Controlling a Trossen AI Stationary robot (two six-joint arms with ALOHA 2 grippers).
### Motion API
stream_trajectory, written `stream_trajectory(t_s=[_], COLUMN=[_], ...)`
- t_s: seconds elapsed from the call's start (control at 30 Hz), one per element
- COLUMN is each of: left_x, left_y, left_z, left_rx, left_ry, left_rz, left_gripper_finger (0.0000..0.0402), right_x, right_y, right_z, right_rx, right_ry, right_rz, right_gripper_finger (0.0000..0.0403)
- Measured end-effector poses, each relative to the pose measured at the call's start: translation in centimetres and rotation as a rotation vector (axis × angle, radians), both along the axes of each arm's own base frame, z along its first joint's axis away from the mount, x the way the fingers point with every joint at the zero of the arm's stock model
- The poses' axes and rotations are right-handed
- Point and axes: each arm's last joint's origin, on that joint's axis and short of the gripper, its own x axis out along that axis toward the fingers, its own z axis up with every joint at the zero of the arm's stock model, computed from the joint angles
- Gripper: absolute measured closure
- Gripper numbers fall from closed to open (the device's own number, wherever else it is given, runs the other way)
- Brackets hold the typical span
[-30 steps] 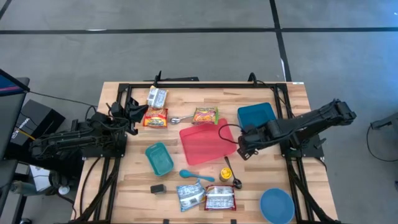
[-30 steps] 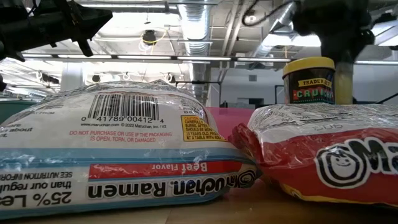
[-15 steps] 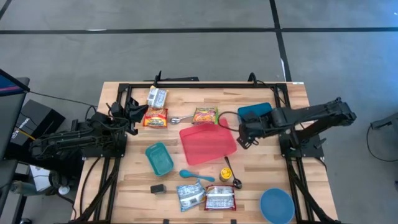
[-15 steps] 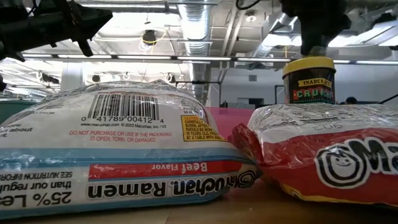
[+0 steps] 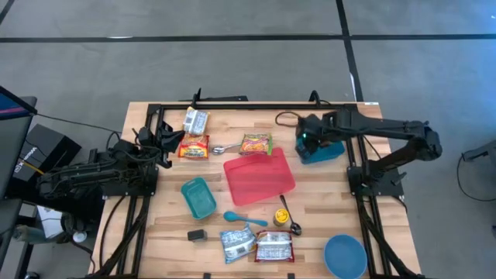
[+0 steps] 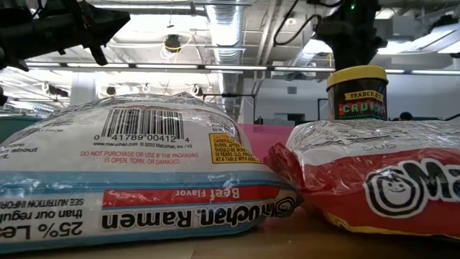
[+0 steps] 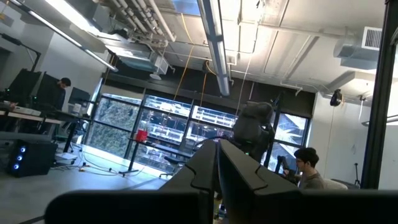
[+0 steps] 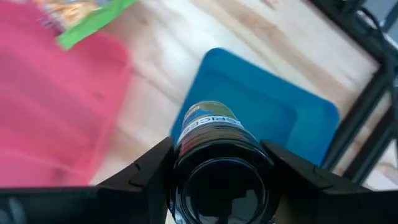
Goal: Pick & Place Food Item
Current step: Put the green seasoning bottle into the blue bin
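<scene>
Right gripper (image 8: 217, 180) holds a dark spice jar (image 8: 214, 155) clamped, above the blue tray (image 8: 280, 118).

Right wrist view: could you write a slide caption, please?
Right gripper holds a dark spice jar above the blue tray.

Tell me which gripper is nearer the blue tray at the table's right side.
Right. The right gripper is above the blue tray, holding a dark jar. The left gripper waits at the table's far left edge.
</scene>
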Motion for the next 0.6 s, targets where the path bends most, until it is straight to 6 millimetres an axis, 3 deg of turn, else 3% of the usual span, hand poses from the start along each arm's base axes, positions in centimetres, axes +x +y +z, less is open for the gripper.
stream_trajectory(t_s=[0.5, 0.6], left_x=[0.0, 0.0], left_y=[0.0, 0.0], left_z=[0.0, 0.0], left_rx=[0.0, 0.0], left_ry=[0.0, 0.0], left_rz=[0.0, 0.0], left_gripper_finger=[0.0389, 0.0389], right_x=[-2.6, -3.0], right_y=[-6.5, -7.6], right_z=[0.0, -0.9], right_rx=[-0.001, 0.027], right_ry=[0.039, 0.021], right_rz=[-0.172, -0.19], right_gripper_finger=[0.0205, 0.0205])
